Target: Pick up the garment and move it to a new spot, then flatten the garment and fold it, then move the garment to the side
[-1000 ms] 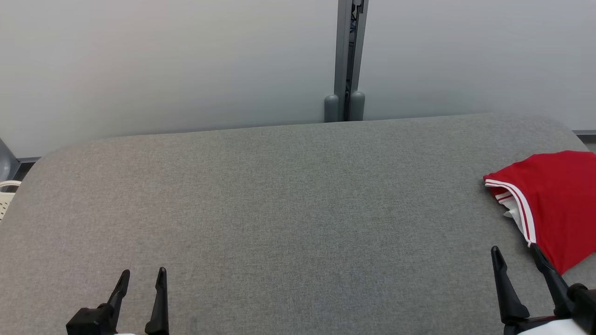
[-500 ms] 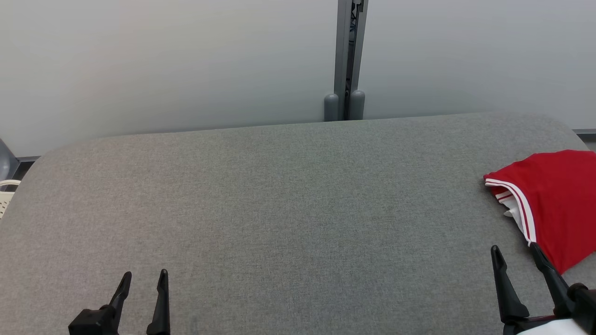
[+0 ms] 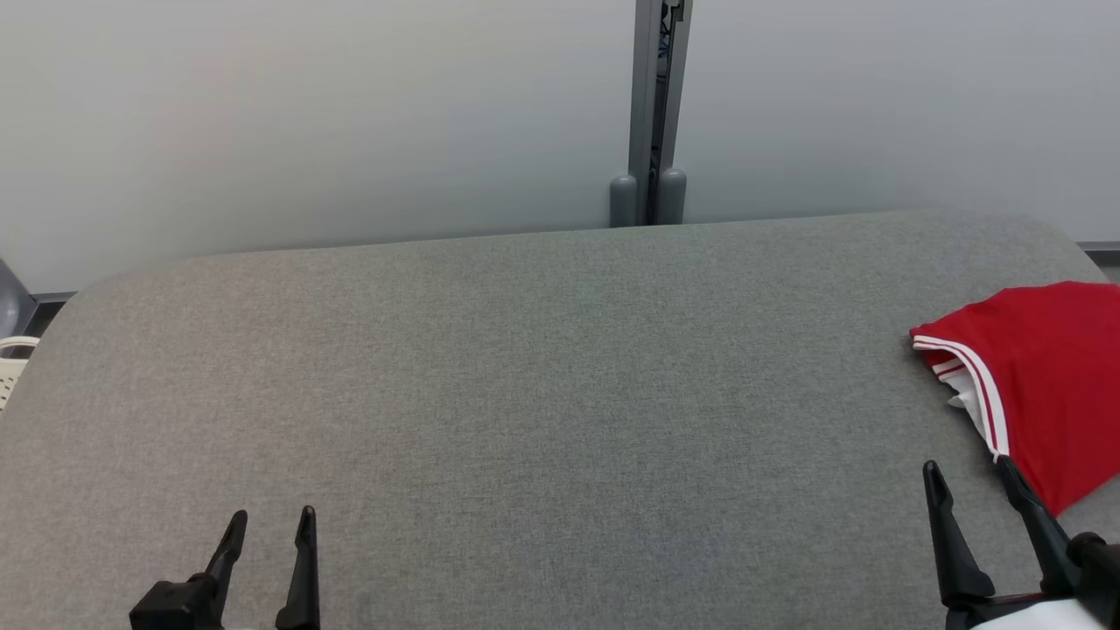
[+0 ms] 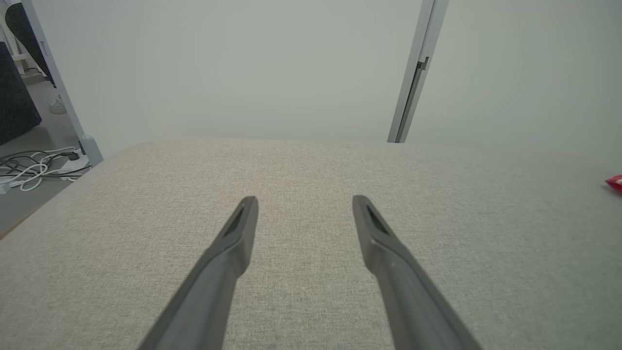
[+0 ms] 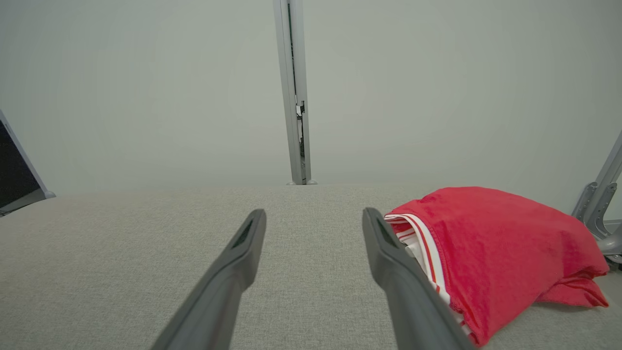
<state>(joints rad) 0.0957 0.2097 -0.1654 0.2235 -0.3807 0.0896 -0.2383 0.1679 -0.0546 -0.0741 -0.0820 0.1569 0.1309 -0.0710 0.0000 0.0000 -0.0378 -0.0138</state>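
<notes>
Nearest, the left end effector [image 3: 271,514] hovers over the bare grey worktop [image 3: 525,367], jaws apart and empty; at the near right the right end effector [image 3: 968,465], likewise spread and holding nothing, sits just beside the striped hem of the red garment [image 3: 1041,376]; the garment lies bunched at the worktop's right edge; a pinch catching only its top layer could unfold it or drag it over that edge; farthest, a grey post [image 3: 652,105] splits the pale wall.
</notes>
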